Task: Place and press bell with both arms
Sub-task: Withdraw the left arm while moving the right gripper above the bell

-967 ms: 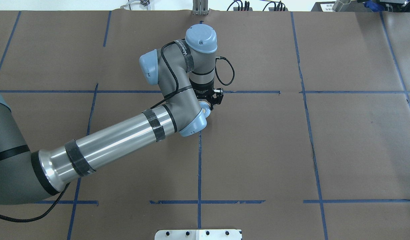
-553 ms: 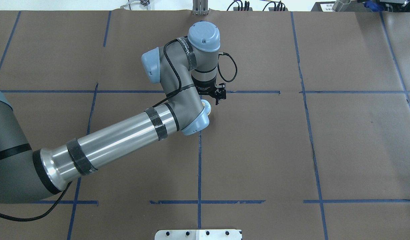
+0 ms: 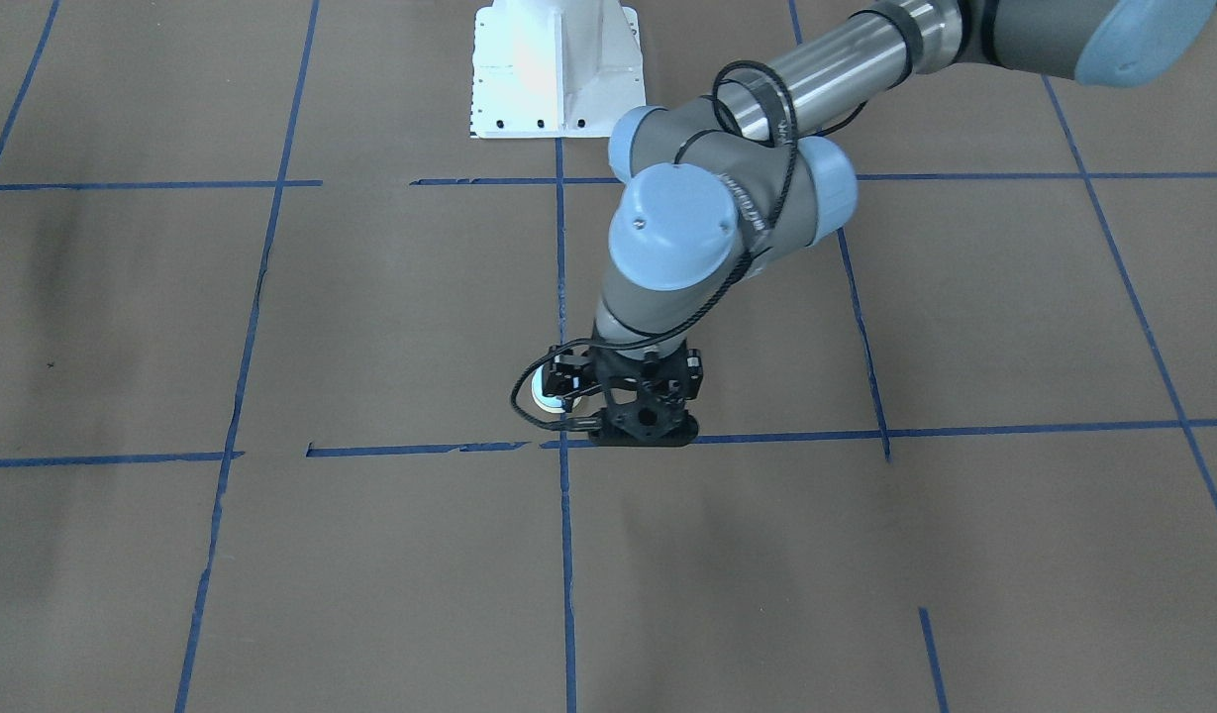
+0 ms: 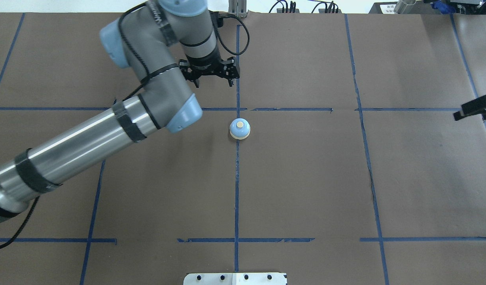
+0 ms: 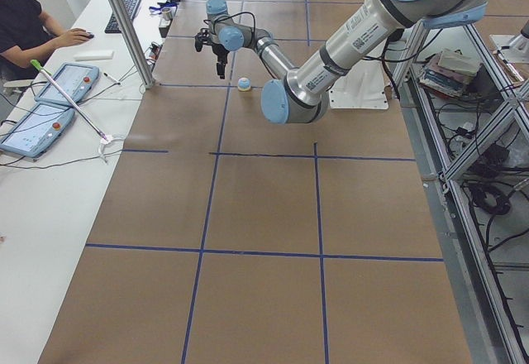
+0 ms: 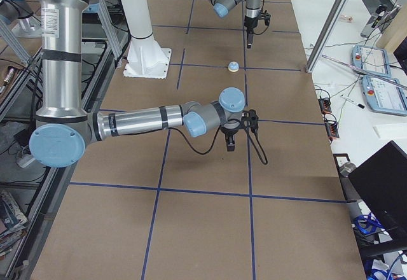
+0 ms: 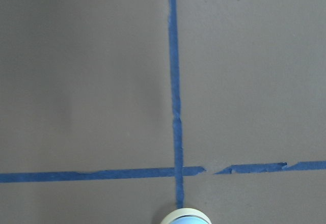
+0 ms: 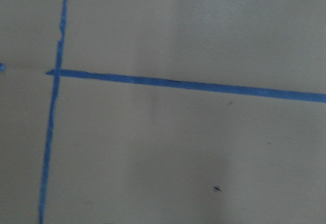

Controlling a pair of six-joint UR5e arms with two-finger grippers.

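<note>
The light-blue bell (image 4: 239, 129) with its cream button stands alone on the brown table, on a blue tape line. It also shows in the front view (image 3: 546, 390), the side views (image 5: 244, 84) (image 6: 233, 67), and at the bottom edge of the left wrist view (image 7: 186, 217). My left gripper (image 4: 212, 80) is open and empty, raised above the table just beyond the bell, apart from it; it also shows in the front view (image 3: 640, 424). My right gripper (image 4: 473, 108) is at the table's right edge, far from the bell; I cannot tell its state.
Brown paper with blue tape lines (image 4: 236, 186) covers the table. The white mounting base (image 3: 554, 69) stands at the robot's side. Tablets (image 5: 37, 107) and an operator (image 5: 25, 16) are at a side table beyond the far edge.
My left gripper was down at the bell, with the arm covering it. It has let go, lifted and drawn away a little, so the bell stands uncovered. My right gripper has entered at the right edge.
</note>
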